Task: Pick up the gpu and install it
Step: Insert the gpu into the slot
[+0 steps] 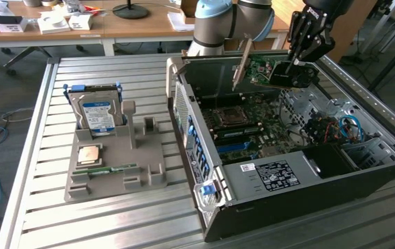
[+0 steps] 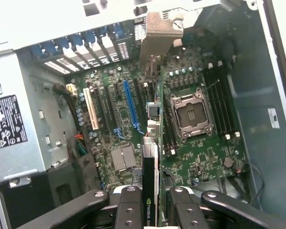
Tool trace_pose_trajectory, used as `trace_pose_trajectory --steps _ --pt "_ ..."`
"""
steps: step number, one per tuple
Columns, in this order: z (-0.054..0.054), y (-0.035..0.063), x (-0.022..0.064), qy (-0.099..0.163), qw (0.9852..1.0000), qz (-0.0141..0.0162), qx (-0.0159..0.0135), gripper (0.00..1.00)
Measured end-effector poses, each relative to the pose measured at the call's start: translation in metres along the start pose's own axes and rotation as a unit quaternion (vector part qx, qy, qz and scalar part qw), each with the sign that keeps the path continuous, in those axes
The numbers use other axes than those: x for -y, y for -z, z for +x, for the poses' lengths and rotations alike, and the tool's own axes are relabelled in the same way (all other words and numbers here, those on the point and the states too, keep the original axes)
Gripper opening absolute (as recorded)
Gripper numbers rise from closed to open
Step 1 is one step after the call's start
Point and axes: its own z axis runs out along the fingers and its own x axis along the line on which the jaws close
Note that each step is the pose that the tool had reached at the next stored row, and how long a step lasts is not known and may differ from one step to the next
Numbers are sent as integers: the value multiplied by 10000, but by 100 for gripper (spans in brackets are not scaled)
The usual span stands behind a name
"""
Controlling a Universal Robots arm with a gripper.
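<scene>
The gripper is closed on the gpu, holding it upright on edge over the motherboard, near the far wall of the open computer case. The case stands along the bench edge on the exterior view's right.

The arm stands at the top centre of the exterior view, a stack of grey and pale-blue joints, and its black wrist section comes down from the upper right corner. Below it, in the upper right of the frame, the gripper points downward with its jaws closed on the gpu, held on edge. In the wrist view, black linked fingers clamp the card from both sides.
</scene>
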Motion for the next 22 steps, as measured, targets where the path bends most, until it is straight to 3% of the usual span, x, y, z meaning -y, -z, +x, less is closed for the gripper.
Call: trace_pose_trajectory --steps 7,16,22 --pt "-12 -3 -3 417 9991 5 -25 27" --pt "-20 -5 -5 894 9960 11 -54 27" --pt "-20 -5 -5 934 9956 11 -57 27"
